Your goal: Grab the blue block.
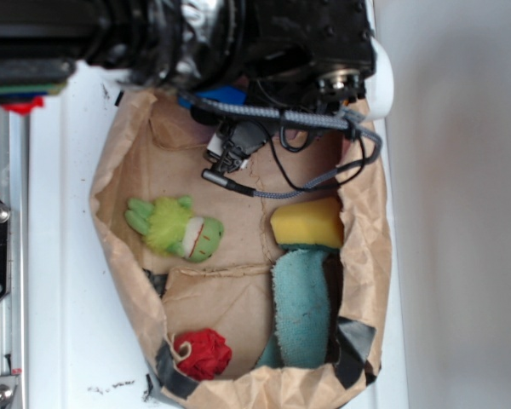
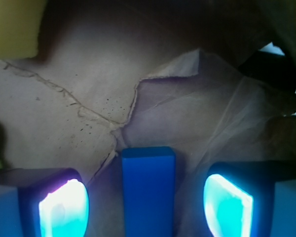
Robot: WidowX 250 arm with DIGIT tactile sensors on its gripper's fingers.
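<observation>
The bright blue, smooth-faced rectangular block [image 2: 148, 190] lies on the creased brown paper lining [image 2: 74, 113] of the bag, and in the wrist view it sits between the two glowing pads [image 2: 64, 210] of the tool [image 2: 145, 207], with a gap visible on either side; the tool is therefore open and straddling the block, not yet touching it. In the exterior view only a small corner of the block [image 1: 226, 92] shows beneath the black arm [image 1: 238, 34], near the top edge of the brown paper bag [image 1: 119, 256]. The step in hand appears to be the final alignment before the grasp: the next move would call for closing the pads squarely on the block's long flat sides, perhaps after a slight descent, since the hard, slick faces could slip if caught near an edge. Farther out, a yellow foam sponge [image 1: 307, 223] with a porous look lies beside a fuzzy teal cloth [image 1: 302, 307], the two touching end to end. A green plush toy [image 1: 177, 228] with shaggy fibres rests near the bag's middle, and a crumpled red ball of fabric [image 1: 203, 354] lies at its lower end. Braided grey cable [image 1: 272, 115] loops from the arm. The bag stands on a white surface [image 1: 68, 256], its rim patched with dark tape [image 1: 353, 341].
</observation>
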